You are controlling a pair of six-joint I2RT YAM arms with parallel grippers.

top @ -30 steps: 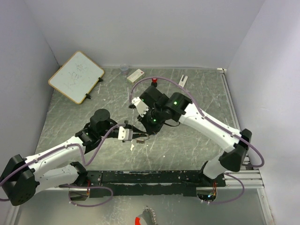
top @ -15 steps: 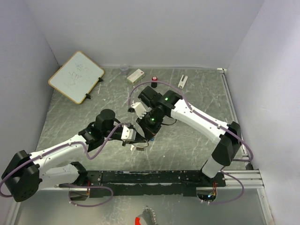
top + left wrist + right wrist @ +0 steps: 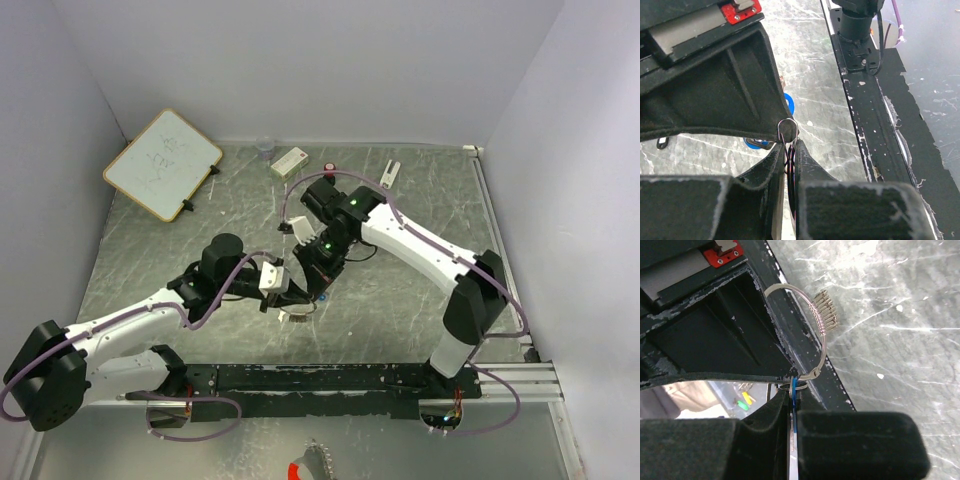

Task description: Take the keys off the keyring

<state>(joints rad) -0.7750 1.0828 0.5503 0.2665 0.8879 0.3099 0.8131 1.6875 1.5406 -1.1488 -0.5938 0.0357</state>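
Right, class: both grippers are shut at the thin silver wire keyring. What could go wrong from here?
The right gripper holds the blue-headed key right at its fingertips; it may slip out.
The plain silver keys sit bunched on the thin silver wire keyring; tugging could bend the loop.
The left gripper works tip to tip with the right; fingers may collide.

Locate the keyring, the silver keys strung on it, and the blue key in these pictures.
keyring (image 3: 824, 347): right wrist view, on the outer curve of the wire.
silver keys (image 3: 825, 314): right wrist view, on the middle of the bunch.
blue key (image 3: 794, 390): right wrist view, on its thin blue edge.
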